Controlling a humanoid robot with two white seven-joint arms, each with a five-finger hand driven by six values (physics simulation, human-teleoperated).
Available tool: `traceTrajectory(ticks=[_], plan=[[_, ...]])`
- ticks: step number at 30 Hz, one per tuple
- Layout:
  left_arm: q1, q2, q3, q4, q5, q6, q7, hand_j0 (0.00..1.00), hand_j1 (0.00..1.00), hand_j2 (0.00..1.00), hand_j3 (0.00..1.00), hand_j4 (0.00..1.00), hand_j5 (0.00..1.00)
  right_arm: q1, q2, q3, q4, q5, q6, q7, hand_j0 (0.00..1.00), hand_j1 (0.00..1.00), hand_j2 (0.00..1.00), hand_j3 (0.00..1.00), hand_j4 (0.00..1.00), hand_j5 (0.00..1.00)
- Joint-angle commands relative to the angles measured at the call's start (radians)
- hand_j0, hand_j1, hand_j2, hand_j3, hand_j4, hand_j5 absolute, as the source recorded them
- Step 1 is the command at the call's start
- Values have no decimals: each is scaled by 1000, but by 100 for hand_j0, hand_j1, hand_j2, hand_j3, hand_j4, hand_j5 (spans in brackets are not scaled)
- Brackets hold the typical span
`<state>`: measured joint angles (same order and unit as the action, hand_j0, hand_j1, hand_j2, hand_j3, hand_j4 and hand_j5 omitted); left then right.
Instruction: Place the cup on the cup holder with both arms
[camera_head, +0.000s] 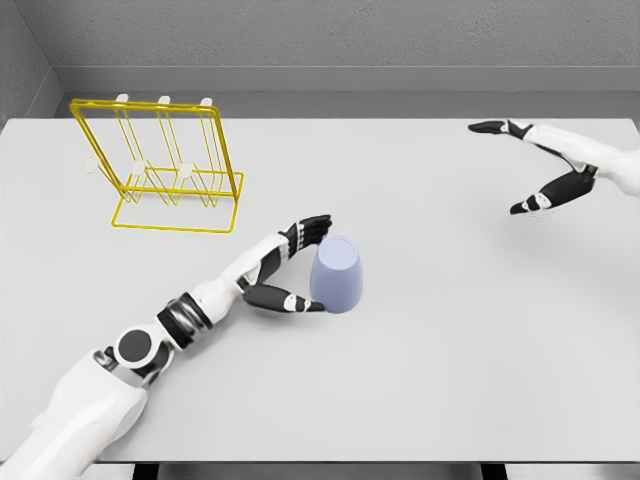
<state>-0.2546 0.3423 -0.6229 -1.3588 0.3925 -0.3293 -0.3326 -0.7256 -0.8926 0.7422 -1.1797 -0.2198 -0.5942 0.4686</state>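
The cup (337, 274), pale lavender and standing mouth-down, sits near the middle of the grey counter (420, 380), just to the right of its centre. The left hand (298, 268) is at the cup's nine o'clock side, its dark fingers spread: the upper fingers reach to the cup's top edge at about eleven o'clock, the thumb lies low against its base at about eight o'clock. Whether they press the wall or only touch it cannot be told, and the cup stands flat, so the grasp looks unfinished. The right hand (530, 170) hovers far off at two o'clock, fingers spread and holding nothing.

The yellow wire rack (165, 165) stands at ten o'clock, well apart from the cup, with pale pegs rising inside its frame.

The step in hand seems to be closing on the cup. To do it well, the left fingers should wrap further round the wall before lifting, since the tapered side could slip upward out of a shallow pinch. Closing evenly from both sides keeps the cup from skidding toward three o'clock. Keeping it mouth-down would likely suit dropping it over a peg.
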Motion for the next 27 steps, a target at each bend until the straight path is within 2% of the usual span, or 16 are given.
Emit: traceTrajectory(ticks=[1, 2, 5, 27], plan=[[0, -9, 0, 14, 3, 1, -2, 100, 100, 100, 100, 100, 100, 0, -17, -26, -5, 208, -17, -136, 100, 100, 100, 100, 100, 100], [-3, -11, 0, 14, 3, 1, -2, 100, 100, 100, 100, 100, 100, 2, -45, -24, -3, 203, -17, -139, 100, 100, 100, 100, 100, 100], [-8, -23, -1, 24, -15, 0, -3, 100, 100, 100, 100, 100, 100, -2, -45, -18, -1, 209, -17, -133, 100, 100, 100, 100, 100, 100], [-18, -68, -4, 33, -23, 1, -5, 100, 100, 100, 100, 100, 100, 0, 1, -29, 2, 203, -17, -143, 100, 100, 100, 100, 100, 100]])
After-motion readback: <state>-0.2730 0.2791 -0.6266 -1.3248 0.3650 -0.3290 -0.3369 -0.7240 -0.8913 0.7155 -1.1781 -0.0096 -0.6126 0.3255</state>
